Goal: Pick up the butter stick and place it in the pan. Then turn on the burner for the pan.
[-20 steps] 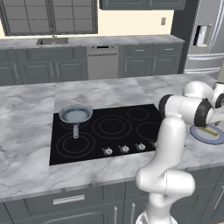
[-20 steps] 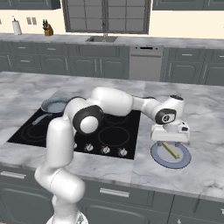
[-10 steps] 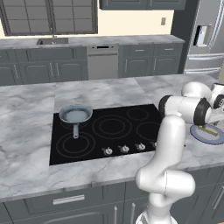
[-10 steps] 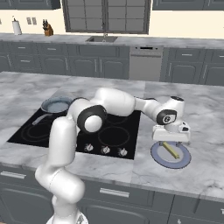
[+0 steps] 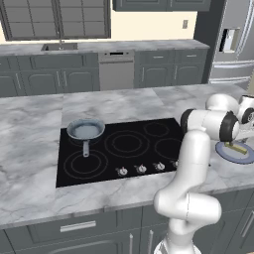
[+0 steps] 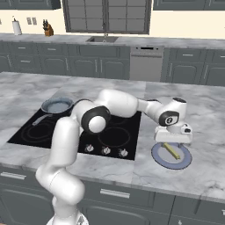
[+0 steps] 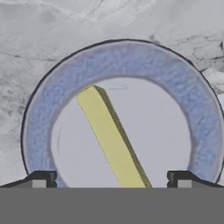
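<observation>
The butter stick [image 7: 109, 135] is a pale-yellow bar lying slantwise on a round blue-grey plate [image 7: 127, 61], on the marble counter right of the cooktop. My gripper [image 7: 111, 180] hangs open just above the plate, one fingertip [image 7: 41, 179] on each side of the bar and not touching it. From the right base view the gripper [image 6: 172, 141] hovers over the butter stick [image 6: 171, 150]. The pan [image 5: 85, 130] stands at the cooktop's rear left, handle toward the front, with nothing in it. The burner beneath it is hidden by the pan.
The black glass cooktop [image 5: 129, 149] has a row of knobs [image 5: 140, 168] along its front edge. My arm stretches across its right side to the plate [image 6: 182, 163]. A fridge [image 5: 233, 44] stands at the back right, and cabinets and a sink line the far wall.
</observation>
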You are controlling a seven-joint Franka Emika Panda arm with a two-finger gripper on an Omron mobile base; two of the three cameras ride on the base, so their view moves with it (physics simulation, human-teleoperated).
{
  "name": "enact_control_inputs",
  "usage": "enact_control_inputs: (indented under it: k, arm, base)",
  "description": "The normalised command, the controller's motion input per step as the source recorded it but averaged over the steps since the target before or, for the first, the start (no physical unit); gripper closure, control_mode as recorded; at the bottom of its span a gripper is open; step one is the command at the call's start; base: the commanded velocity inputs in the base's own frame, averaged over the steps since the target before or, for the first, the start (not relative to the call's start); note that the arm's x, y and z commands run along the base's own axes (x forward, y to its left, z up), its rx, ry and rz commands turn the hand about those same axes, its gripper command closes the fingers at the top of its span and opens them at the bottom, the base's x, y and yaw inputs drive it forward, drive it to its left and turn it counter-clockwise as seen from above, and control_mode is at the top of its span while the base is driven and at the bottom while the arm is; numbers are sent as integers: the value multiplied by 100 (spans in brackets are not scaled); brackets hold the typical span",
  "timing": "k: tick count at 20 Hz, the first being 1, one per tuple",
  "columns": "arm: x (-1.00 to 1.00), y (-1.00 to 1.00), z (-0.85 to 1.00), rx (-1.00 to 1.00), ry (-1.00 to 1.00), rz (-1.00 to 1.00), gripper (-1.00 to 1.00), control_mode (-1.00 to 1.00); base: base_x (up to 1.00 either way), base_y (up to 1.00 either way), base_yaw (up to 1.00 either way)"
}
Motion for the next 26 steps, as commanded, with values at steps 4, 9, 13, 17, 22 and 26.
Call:
enact_control_inputs:
  k: [4, 9, 13, 17, 22, 26]
  arm:
    - [6, -3, -12, 0, 0, 0, -100, -100]
    - [5, -9, -10, 0, 0, 0, -100, -100]
    - [5, -7, -8, 0, 0, 0, -100, -100]
    - [14, -7, -7, 0, 0, 0, -100, -100]
    - [9, 0, -10, 0, 0, 0, -100, -100]
    - [2, 0, -9, 0, 1, 0, -100, -100]
  base:
    - [0, 0, 0]
    - [0, 0, 0]
    - [0, 0, 0]
    - [0, 0, 0]
    - [0, 0, 0]
    - [0, 0, 0]
